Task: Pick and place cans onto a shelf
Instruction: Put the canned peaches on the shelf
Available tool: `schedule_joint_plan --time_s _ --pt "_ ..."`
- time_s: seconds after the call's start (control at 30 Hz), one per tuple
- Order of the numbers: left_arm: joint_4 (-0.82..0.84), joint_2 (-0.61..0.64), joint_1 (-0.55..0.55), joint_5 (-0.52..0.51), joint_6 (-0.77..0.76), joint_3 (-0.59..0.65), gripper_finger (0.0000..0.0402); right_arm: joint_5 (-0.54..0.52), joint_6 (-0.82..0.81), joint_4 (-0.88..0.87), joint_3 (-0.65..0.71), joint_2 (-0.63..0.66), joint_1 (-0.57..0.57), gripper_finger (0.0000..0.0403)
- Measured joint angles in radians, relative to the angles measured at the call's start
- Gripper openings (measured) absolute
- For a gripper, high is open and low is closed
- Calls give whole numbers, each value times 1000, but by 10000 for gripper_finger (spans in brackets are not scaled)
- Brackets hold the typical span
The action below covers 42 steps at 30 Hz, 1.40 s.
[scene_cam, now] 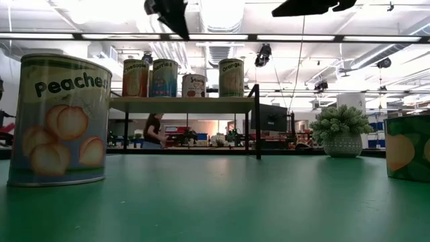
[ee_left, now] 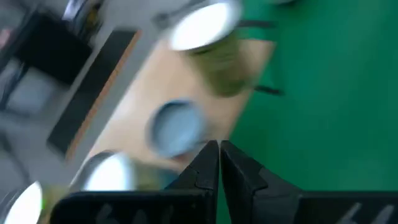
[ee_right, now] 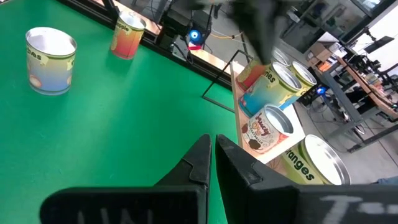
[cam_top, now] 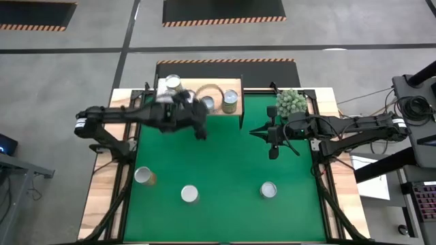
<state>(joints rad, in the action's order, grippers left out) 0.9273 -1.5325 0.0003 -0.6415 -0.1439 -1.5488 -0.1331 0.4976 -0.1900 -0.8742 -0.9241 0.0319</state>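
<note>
High view: the left end effector (cam_top: 199,131) hangs over the green mat just near of the shelf (cam_top: 204,109), its fingers pressed together and holding nothing; the left wrist view shows the two dark fingers (ee_left: 208,165) meeting. The right end effector (cam_top: 257,132) is over the mat's right half, well apart from the shelf, fingers likewise closed and empty.

Five cans stand on the shelf at the table's far edge, four of them seen in the low view as a row: an orange-labelled one (scene_cam: 135,78), a blue one (scene_cam: 164,78), a shorter one (scene_cam: 194,85) and an "Orange" can (scene_cam: 231,77). Three more cans stand on the mat near the front: left (cam_top: 143,175), middle (cam_top: 189,194) and right (cam_top: 268,190). A pale-green ball plant (cam_top: 291,102) sits at the far right.
</note>
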Motion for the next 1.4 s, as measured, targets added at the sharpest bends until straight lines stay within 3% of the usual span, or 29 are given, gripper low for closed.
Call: schedule_joint_plan --time_s 0.23,0.47,0.63,0.77,1.0,1.2,1.4 --pt "-169 14 -234 84 138 172 0 0 -20 1 0 0 0 13" --pt "-120 21 -363 87 -7 263 0 1 -53 20 0 0 0 13" --pt "25 24 -398 106 -216 249 0 1 -59 29 0 0 0 13" --pt "46 26 -424 113 -286 250 0 1 -60 52 0 0 0 13" --pt "49 26 -445 108 -283 250 0 1 -90 55 0 -1 0 13" --pt "42 26 -445 69 -214 251 0 20 -241 -4 0 -7 3 13" --pt "31 26 -445 51 -161 252 0 219 -477 -258 0 -20 12 13"
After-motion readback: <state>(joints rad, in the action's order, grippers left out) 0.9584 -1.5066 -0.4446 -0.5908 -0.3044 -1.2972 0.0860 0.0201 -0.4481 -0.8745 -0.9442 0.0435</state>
